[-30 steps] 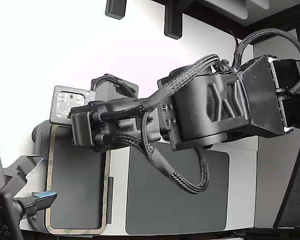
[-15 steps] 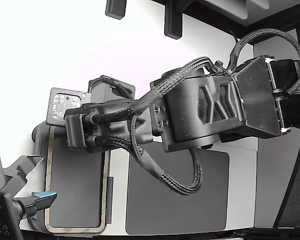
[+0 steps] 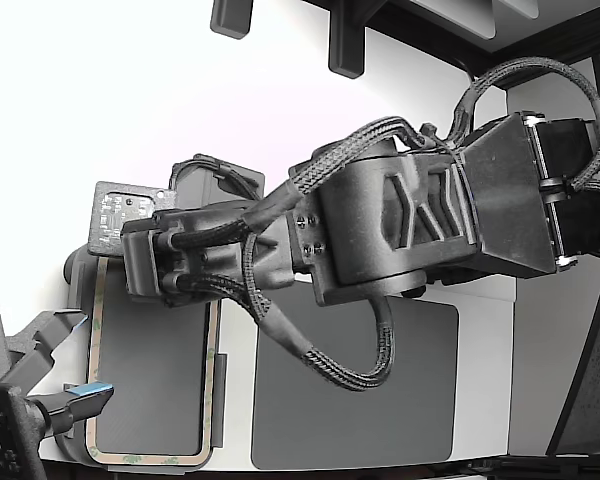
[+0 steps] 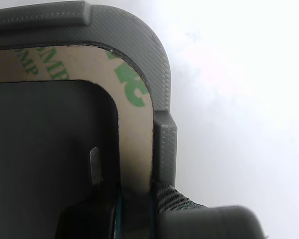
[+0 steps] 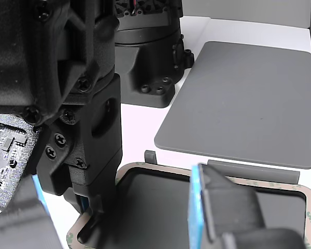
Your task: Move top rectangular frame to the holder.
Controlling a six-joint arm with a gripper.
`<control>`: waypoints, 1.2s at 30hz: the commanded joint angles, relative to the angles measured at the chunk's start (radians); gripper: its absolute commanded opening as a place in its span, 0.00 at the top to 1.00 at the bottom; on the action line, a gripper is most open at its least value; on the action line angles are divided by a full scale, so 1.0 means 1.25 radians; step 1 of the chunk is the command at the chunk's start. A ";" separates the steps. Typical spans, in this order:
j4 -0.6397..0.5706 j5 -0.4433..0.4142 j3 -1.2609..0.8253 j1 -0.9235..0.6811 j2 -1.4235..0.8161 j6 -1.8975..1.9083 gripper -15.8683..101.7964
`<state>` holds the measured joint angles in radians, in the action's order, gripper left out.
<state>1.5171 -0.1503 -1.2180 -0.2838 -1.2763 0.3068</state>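
Note:
The top rectangular frame, a thin tan outline with green print, lies flat inside the light gray holder at the exterior view's lower left. In the wrist view, the frame's rounded corner sits just inside the holder's wall. My gripper straddles the frame's strip there, one finger on the inner edge and the other outside, shut on it. The other view shows the same finger down at the frame's corner. My wrist hides the fingertips in the exterior view.
A larger dark gray mat lies beside the holder, toward the exterior view's right. A second gripper with blue pads hovers open at the holder's outer edge. A black arm base stands behind the holder.
My arm has shifted toward the exterior view's left, and the frame has moved slightly left with it.

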 commanded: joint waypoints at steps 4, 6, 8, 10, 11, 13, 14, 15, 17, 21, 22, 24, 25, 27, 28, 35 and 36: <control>0.006 0.000 0.021 0.011 -0.015 -0.001 0.96; 0.007 0.001 0.021 0.011 -0.015 0.001 0.96; 0.007 0.001 0.021 0.011 -0.015 0.005 0.96; 0.006 0.004 0.023 0.011 -0.012 0.002 0.93; 0.006 0.005 0.023 0.011 -0.012 0.002 0.94; 0.006 0.006 0.026 0.011 -0.010 0.001 0.92; 0.006 0.006 0.027 0.011 -0.009 0.000 0.90; 0.006 0.007 0.028 0.011 -0.009 -0.001 0.88; 0.006 0.010 0.029 0.011 -0.009 -0.004 0.80; 0.006 0.018 0.032 0.011 -0.007 -0.010 0.57; 0.006 0.021 0.033 0.011 -0.007 -0.013 0.49; 0.007 0.025 0.034 0.011 -0.007 -0.013 0.41; 0.006 0.027 0.034 0.011 -0.006 -0.013 0.31; 0.006 0.027 0.038 0.011 -0.004 -0.011 0.18; 0.006 0.027 0.039 0.011 -0.004 -0.011 0.13; 0.010 0.013 0.045 0.009 -0.026 0.020 0.02; 0.007 0.007 0.038 0.009 -0.042 0.031 0.02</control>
<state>1.5324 -0.1304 -1.1858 -0.2838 -1.2701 0.3283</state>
